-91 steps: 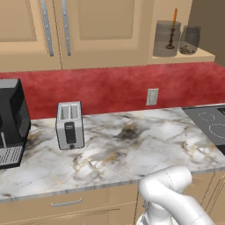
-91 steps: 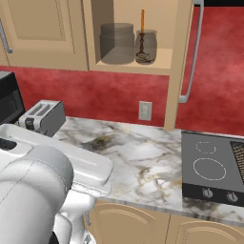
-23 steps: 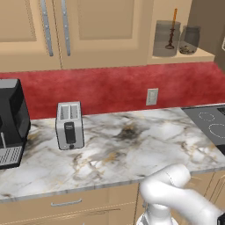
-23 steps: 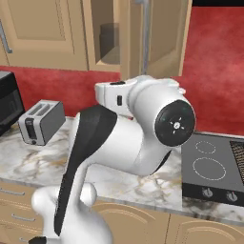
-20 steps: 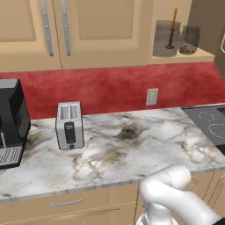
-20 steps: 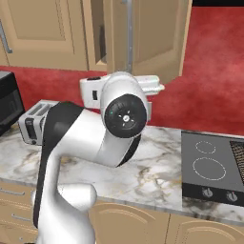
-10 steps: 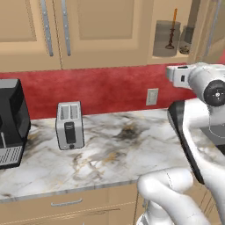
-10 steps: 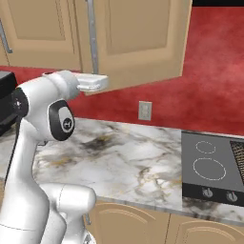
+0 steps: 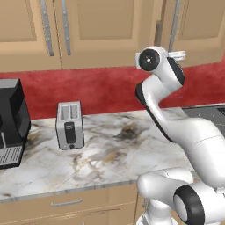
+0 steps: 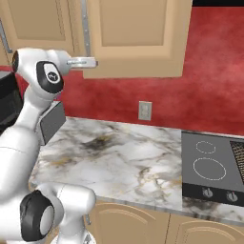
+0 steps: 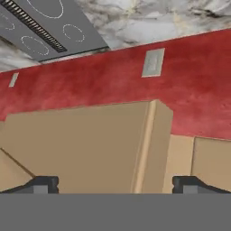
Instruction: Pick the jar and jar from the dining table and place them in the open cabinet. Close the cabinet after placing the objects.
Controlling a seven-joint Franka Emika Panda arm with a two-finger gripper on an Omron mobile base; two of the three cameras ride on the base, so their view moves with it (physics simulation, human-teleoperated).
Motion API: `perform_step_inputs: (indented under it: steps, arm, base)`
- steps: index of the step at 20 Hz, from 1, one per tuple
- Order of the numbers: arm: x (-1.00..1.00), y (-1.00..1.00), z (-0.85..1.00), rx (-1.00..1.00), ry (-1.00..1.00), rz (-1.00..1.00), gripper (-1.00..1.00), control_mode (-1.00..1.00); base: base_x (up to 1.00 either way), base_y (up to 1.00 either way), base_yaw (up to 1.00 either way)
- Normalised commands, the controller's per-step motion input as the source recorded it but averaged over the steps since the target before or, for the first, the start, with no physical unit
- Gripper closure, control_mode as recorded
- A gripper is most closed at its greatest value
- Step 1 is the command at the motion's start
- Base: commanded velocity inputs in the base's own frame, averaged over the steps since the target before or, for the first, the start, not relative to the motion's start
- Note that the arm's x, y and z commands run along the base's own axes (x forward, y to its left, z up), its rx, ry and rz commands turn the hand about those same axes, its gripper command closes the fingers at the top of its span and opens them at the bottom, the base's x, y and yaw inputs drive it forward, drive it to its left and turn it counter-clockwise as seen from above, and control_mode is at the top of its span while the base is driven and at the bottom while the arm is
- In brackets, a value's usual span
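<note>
The tan wall cabinet [image 9: 195, 26] has its flat door [image 10: 138, 35] swung almost shut. A thin dark gap remains beside the door's metal handle [image 9: 176, 19]. Both jars are hidden behind the door, and the dining table is out of view. My gripper [image 9: 179, 55] is raised to the door's lower edge, just under the handle [image 10: 86, 21]. In the right base view the gripper [image 10: 90, 62] points at the door's bottom corner. In the hand view the gripper [image 11: 117, 184] is open with nothing between its fingertips [image 11: 43, 184], and the door's underside [image 11: 153, 144] lies ahead.
A marble counter [image 9: 114, 154] runs below, with a toaster [image 9: 70, 125] and a black coffee machine [image 9: 11, 123] at its left. A black cooktop [image 10: 214, 167] sits at the right. A wall outlet [image 10: 144, 110] is on the red backsplash. More closed cabinets [image 9: 57, 30] hang to the left.
The arm rose from low in front of the base and swept across the cabinet. The door went from wide open to nearly shut, covering the two jars on the shelf.
</note>
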Motion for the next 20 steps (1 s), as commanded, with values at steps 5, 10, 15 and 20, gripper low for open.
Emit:
perform_step_inputs:
  steps: [5,10,15,20]
  arm:
    - [1.0,-0.17,0.01,0.0,0.31,0.09,-1.0,-1.0]
    - [1.0,-0.17,-0.02,0.0,0.11,0.13,-1.0,-1.0]
    - [0.78,-0.11,-0.29,0.0,-0.09,0.2,-1.0,-1.0]
    - [-0.07,-0.3,-0.73,0.09,-0.57,0.12,-1.0,-1.0]
  base:
    - [0.0,0.0,0.0]
    - [0.0,0.0,0.0]
    - [0.0,0.0,0.0]
    - [0.0,0.0,0.0]
